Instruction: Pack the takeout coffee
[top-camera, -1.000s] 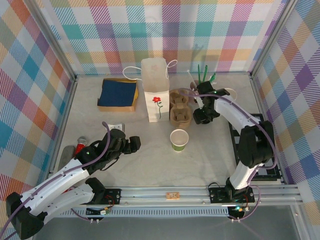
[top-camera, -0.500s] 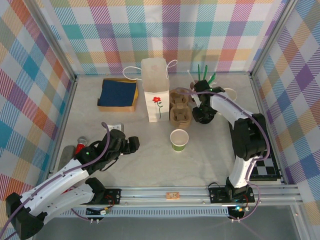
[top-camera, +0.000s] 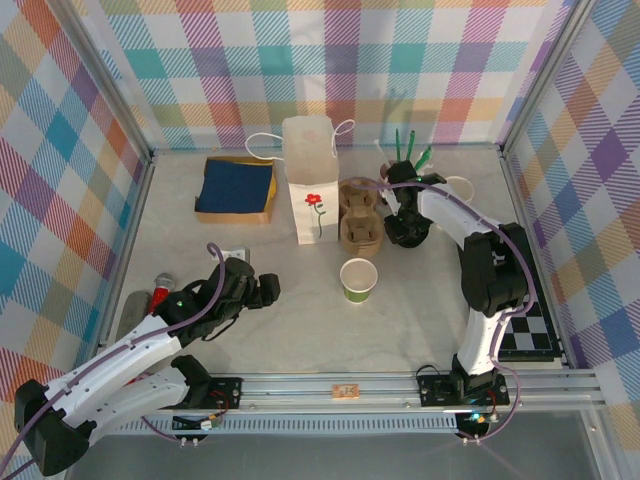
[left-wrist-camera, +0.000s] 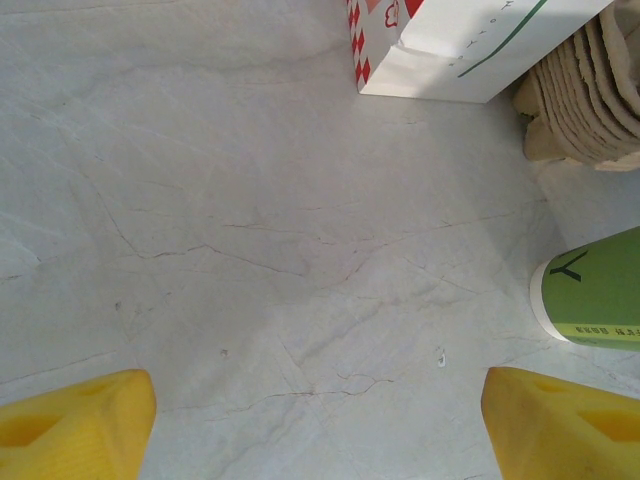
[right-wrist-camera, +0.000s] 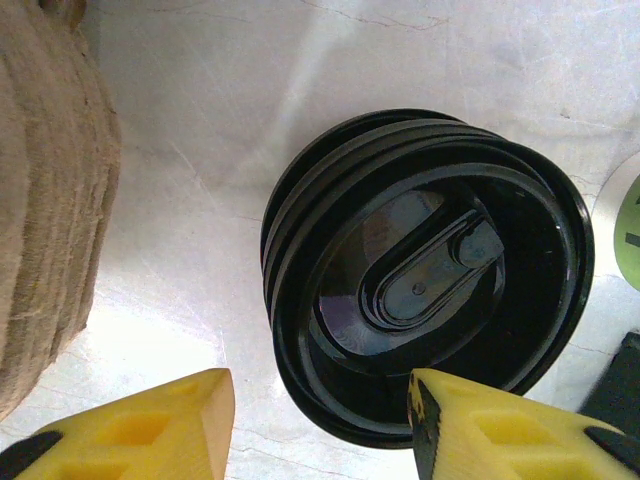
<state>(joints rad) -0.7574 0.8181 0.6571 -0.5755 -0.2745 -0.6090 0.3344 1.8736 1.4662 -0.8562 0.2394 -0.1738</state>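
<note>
The takeout coffee's paper cup is in view. A stack of black plastic lids (right-wrist-camera: 425, 270) lies on the table beside the cardboard cup carriers (top-camera: 360, 222). My right gripper (right-wrist-camera: 315, 405) hangs open just above the stack's near rim. Its right finger (right-wrist-camera: 500, 430) overlaps the rim, and its left finger (right-wrist-camera: 140, 425) stands apart over bare table. From above, the right gripper (top-camera: 406, 230) sits right of the carriers. The lidless green paper cup (top-camera: 359, 280) stands upright mid-table. My left gripper (top-camera: 266, 289) is open over bare table (left-wrist-camera: 300, 250), left of that cup (left-wrist-camera: 595, 300), holding nothing.
A white paper bag (top-camera: 312, 185) with a red flower stands at the back, a box of blue napkins (top-camera: 238, 188) to its left. Green sticks (top-camera: 404, 148) and a white-rimmed cup (top-camera: 460, 187) stand at the back right. A red-handled tool (top-camera: 160, 296) lies far left.
The right gripper's jaws have narrowed over the lid stack and the right arm's elbow has drawn in toward the back. The left arm has barely moved.
</note>
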